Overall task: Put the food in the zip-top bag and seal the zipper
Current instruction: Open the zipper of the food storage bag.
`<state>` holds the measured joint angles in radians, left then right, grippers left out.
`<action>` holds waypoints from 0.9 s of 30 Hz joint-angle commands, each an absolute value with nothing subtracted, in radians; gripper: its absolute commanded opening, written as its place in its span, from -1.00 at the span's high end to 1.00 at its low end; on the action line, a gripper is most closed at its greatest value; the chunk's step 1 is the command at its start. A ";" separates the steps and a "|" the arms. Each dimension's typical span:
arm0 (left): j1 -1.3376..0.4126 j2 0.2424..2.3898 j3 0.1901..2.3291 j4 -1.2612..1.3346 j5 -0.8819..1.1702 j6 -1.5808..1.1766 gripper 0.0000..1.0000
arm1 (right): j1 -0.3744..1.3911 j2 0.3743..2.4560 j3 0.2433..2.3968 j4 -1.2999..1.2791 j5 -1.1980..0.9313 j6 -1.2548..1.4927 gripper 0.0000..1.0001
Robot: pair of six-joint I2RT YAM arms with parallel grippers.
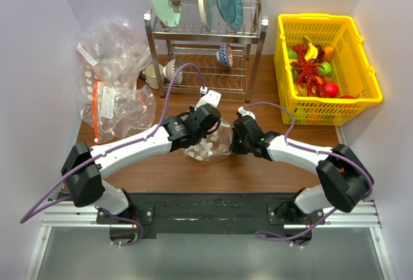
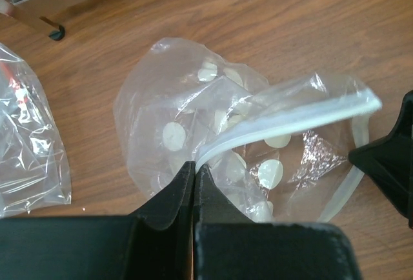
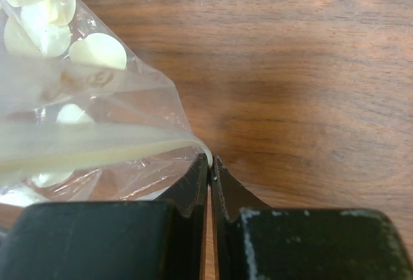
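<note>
The clear zip-top bag [image 1: 210,143] with white dots hangs between my two grippers at the table's middle. My left gripper [image 2: 195,166] is shut on the left end of its zipper [image 2: 290,120], the white strip running right towards the other gripper. My right gripper [image 3: 210,161] is shut on the other lip of the bag's open mouth. The bag [image 2: 193,119] sags onto the wood below; I see no food inside it. The food [image 1: 314,68], red, yellow and green toys, lies in the yellow basket [image 1: 361,99] at the back right.
A metal dish rack [image 1: 206,41] with plates and bowls stands at the back centre. A pile of other clear bags [image 1: 113,77] with an orange-red strip lies at the back left, and one shows in the left wrist view [image 2: 29,144]. White walls close both sides.
</note>
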<state>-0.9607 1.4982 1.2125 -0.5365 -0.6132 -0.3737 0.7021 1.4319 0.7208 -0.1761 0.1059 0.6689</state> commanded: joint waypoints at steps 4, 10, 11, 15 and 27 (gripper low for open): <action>-0.953 1.467 1.195 -0.448 -0.591 -0.299 1.00 | 0.706 1.352 0.767 -0.222 0.117 0.582 0.46; -0.953 1.479 1.183 -0.407 -0.558 -0.287 1.00 | 0.706 1.230 0.830 -0.285 0.091 0.539 0.10; -0.953 1.485 1.172 -0.396 -0.555 -0.285 1.00 | 0.704 1.218 0.857 -0.299 0.092 0.534 0.09; -0.954 1.505 1.154 -0.351 -0.563 -0.275 1.00 | 0.706 1.177 0.949 -0.415 0.104 0.512 0.08; -0.953 1.513 1.086 -0.187 -0.565 -0.235 1.00 | 0.623 1.124 1.265 -0.616 0.470 0.440 0.02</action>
<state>-0.9573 1.5166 1.1183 -0.3134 -0.5613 -0.2653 0.6888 1.1149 1.1187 -0.5217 0.3141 0.4973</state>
